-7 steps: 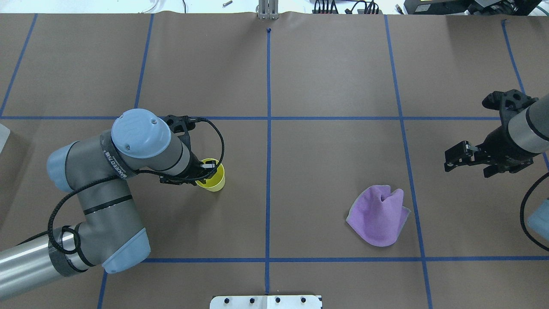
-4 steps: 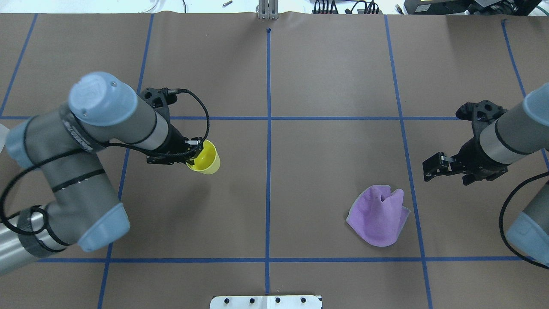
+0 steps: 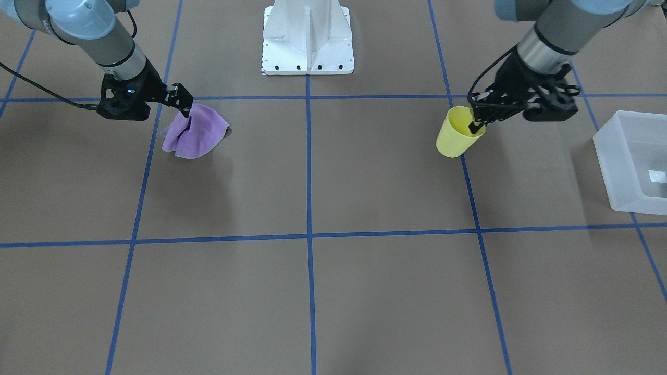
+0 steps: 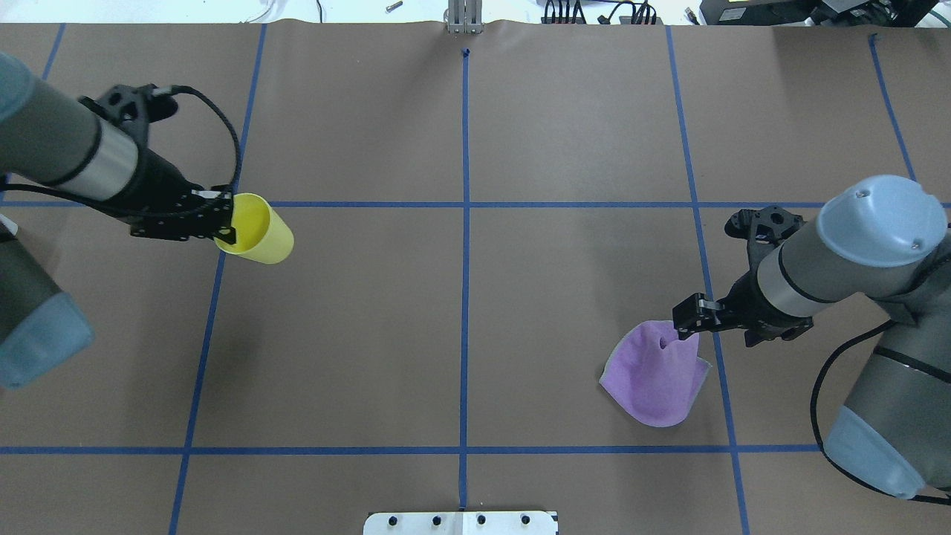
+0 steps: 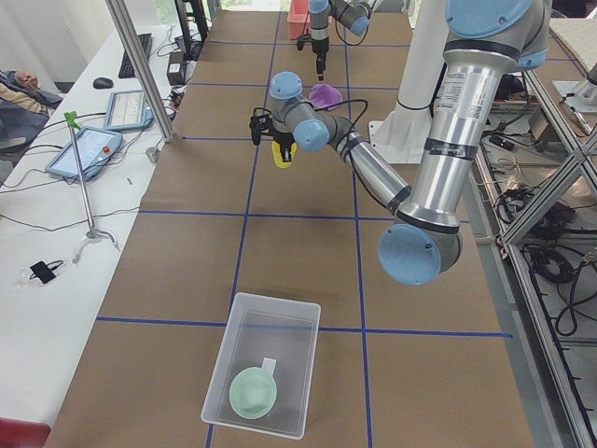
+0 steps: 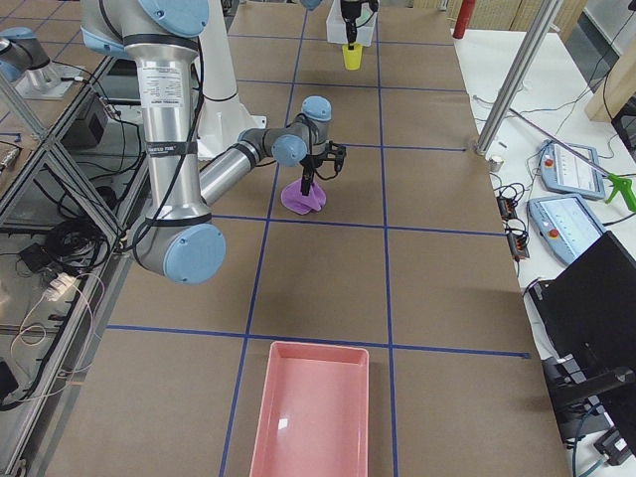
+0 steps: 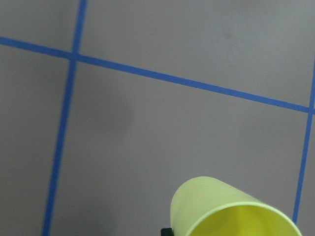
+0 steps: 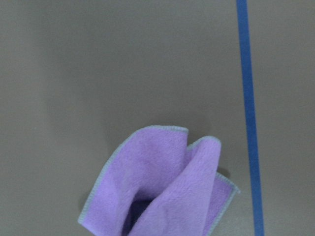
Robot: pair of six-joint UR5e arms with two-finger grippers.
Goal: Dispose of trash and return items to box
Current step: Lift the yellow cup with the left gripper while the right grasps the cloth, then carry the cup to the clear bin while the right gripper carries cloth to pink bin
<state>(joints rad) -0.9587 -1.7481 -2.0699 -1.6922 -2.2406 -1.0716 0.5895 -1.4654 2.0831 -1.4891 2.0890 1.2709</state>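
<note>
Pinching the rim of the yellow cup (image 4: 261, 232), the left gripper (image 4: 226, 229) has its fingers drawn close, one inside the mouth and the other outside against the wall. The cup hangs tilted from that grip, its mouth turned toward the gripper and its base pointing away. It sits over the brown paper table (image 4: 371, 334) just beside a crossing of blue tape lines, on the left half in the overhead view. The box (image 3: 609, 156) stands well apart from the cup, at the table's left end. The front-facing view cuts it off at the edge, with only a small white label (image 3: 657, 176) showing on its floor. The view from the left end shows the box whole, with the mint-green bowl (image 5: 254, 392) lying inside it. The right gripper (image 4: 685, 325) is over the peak of a crumpled purple cloth (image 4: 654, 379) on the right half, its tips still well above the top fold. Those fingers are spread, not closed on the fabric, though the right wrist camera shows only cloth and no fingertips. The left wrist camera crops the cup at the bottom. A pink tray (image 6: 308, 417) lies at the table's right end.
</note>
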